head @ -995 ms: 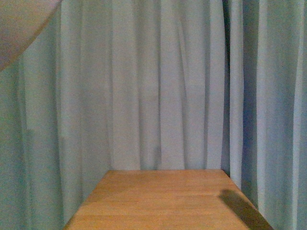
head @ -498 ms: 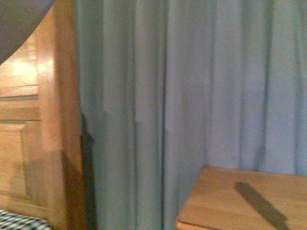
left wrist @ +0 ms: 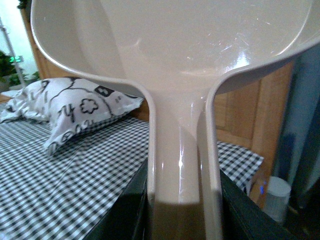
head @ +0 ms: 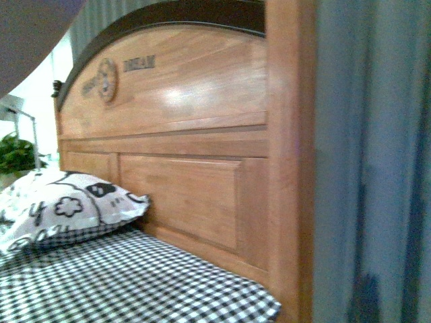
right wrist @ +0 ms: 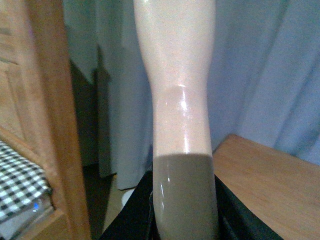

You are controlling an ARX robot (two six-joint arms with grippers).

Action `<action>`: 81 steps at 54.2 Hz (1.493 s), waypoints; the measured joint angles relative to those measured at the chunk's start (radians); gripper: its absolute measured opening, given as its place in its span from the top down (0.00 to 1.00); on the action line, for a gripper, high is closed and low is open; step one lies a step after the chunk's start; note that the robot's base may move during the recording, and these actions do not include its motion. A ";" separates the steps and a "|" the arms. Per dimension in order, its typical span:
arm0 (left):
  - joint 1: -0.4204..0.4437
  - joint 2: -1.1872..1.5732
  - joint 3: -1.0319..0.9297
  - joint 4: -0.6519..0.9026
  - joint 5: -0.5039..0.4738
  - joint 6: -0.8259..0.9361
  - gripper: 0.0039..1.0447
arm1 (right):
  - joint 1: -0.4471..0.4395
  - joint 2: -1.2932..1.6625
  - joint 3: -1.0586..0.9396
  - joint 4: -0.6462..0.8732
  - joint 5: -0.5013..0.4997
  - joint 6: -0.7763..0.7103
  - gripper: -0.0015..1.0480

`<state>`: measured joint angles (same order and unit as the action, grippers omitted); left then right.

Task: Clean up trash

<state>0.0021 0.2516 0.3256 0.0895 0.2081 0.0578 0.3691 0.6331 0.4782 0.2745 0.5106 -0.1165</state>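
Searching all three views showed no trash; only the bed (head: 135, 286) and pillow (head: 60, 205) lay lower left in the front frame. The left pincer (left wrist: 182, 210) clamped the dustpan (left wrist: 175, 40), the right pincer (right wrist: 184, 215) a cream handle (right wrist: 177, 75), so the nearer arm could not be told.

White pillow (head: 64, 205) with black doodles; black-and-white checked sheet (head: 135, 282); honey-brown headboard (head: 188, 134); grey-blue curtain (head: 377, 134); cream dustpan (left wrist: 175, 45); cream handle (right wrist: 180, 100).
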 joint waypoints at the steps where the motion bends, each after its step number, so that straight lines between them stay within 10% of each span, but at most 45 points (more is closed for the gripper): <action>1: 0.000 0.000 0.000 0.000 -0.001 0.000 0.74 | 0.000 0.000 0.000 0.000 0.002 0.000 0.81; 60: 0.002 -0.002 -0.001 0.000 0.000 -0.003 0.74 | 0.000 0.000 -0.001 0.000 0.004 0.000 0.81; 64: -0.011 0.032 0.065 -0.179 -0.109 -0.034 0.74 | 0.000 0.000 -0.001 0.000 -0.002 0.000 0.81; 69: 0.080 0.126 0.146 -0.365 -0.106 -0.026 0.74 | 0.000 0.000 -0.001 0.000 -0.002 0.000 0.81; 81: 0.285 0.447 0.165 -0.244 0.159 0.327 0.74 | 0.000 0.000 -0.001 0.000 -0.002 0.000 0.81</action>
<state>0.2874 0.6983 0.4908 -0.1543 0.3676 0.3843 0.3687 0.6331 0.4770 0.2745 0.5091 -0.1165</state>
